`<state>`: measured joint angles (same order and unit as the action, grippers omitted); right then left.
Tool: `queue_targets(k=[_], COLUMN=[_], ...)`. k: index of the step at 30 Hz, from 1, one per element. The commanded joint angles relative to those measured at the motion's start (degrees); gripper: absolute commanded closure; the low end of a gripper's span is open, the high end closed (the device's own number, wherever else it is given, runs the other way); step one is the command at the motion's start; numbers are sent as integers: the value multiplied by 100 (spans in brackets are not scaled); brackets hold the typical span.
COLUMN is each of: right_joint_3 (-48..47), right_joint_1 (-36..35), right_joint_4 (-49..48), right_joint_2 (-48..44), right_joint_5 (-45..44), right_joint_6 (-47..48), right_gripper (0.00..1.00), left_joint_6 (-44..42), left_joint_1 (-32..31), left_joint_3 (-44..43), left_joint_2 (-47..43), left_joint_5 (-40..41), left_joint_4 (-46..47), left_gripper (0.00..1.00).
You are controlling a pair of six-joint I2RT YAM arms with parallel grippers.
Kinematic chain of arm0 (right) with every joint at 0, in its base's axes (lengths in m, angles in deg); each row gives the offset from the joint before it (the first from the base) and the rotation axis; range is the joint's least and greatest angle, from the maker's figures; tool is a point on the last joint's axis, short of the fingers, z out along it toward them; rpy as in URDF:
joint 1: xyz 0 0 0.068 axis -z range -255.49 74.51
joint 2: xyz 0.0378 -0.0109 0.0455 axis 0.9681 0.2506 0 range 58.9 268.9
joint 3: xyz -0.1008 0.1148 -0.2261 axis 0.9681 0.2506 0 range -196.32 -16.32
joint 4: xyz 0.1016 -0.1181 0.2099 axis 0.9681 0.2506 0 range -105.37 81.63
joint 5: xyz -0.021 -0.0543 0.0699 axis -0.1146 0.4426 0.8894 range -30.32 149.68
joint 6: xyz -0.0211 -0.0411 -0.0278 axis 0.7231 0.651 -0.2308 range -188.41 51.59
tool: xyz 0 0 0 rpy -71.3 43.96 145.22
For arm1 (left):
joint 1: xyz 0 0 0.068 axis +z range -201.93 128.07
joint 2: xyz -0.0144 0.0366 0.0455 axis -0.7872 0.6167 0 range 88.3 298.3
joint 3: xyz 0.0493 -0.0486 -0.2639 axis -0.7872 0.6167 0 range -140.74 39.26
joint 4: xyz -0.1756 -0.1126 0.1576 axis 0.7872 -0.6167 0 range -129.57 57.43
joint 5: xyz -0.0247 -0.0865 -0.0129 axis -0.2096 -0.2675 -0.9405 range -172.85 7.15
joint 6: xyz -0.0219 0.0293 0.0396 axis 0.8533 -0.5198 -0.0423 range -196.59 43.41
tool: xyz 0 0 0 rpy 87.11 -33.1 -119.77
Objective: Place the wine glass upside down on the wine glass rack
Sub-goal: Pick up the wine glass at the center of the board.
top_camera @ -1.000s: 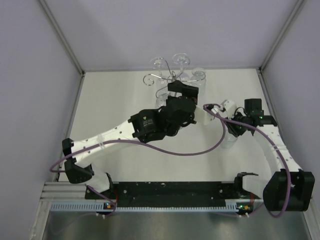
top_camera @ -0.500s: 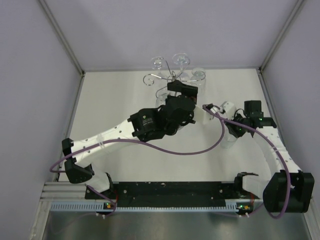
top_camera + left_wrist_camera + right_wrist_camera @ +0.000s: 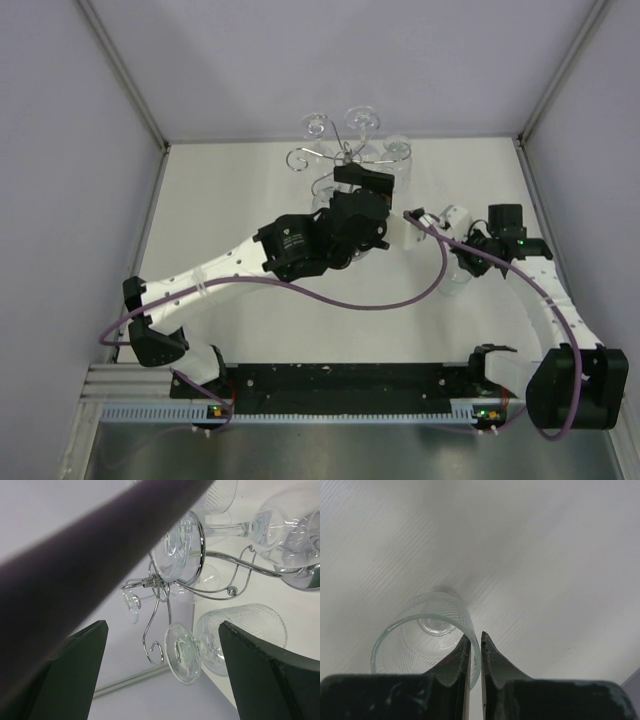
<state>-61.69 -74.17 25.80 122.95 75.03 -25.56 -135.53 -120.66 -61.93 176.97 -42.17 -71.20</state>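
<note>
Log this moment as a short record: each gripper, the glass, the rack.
left gripper: open, empty, facing the wine glass rack
right gripper: shut on the wine glass rim, one finger inside the bowl
wine glass: mouth up, away from the rack
wine glass rack: other glasses hang from its arms

1. Top external: fixed, high behind the rig, faces down and forward, far; covers the whole surface (image 3: 230, 200).
2. Left wrist: behind the left hand (image 3: 162, 627), rolled sideways, very near the wine glass rack (image 3: 152, 582); top view shares that rack at the far edge.
3. Right wrist: behind the right hand (image 3: 475, 637), faces down at the surface, close on the wine glass (image 3: 420, 640); top view shares it.
</note>
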Motion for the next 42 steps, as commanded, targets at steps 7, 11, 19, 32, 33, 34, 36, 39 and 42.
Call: queue_targets(k=[7, 11, 19, 32, 33, 34, 36, 39, 42], right_joint_3=[265, 116, -420, -1509, -1615, -1720, -1914, -2134, -2214], right_joint_1=[421, 421, 421, 413, 413, 413, 386, 229, -96], right_joint_4=[690, 892, 1393, 2378, 2457, 2527, 2633, 2765, 2827], right_joint_2=[-191, -393, -613, -842, -842, -833, -842, -868, -912], right_joint_5=[-1395, -1395, -1193, -288, -253, -226, -208, -234, -419], right_joint_6=[-550, -576, -752, -1024, -1050, -1077, -1138, -1287, -1507], right_gripper=[100, 100, 100, 100, 100, 100, 100, 100, 100], left_joint_6=[1393, 1499, 1640, 1227, 1192, 1148, 1051, 963, 954], left_joint_1=[114, 114, 132, 167, 158, 158, 149, 114, 79], left_joint_3=[-1158, -1166, -1228, -868, -842, -850, -876, -1025, -1227], left_joint_2=[-921, -956, -1044, -1000, -957, -887, -772, -561, -377], left_joint_5=[-315, -518, -711, -685, -676, -667, -632, -553, -509], left_joint_4=[1192, 990, 805, 910, 893, 884, 884, 875, 884], left_gripper=[2, 2, 2, 2, 1, 2, 2, 2, 2])
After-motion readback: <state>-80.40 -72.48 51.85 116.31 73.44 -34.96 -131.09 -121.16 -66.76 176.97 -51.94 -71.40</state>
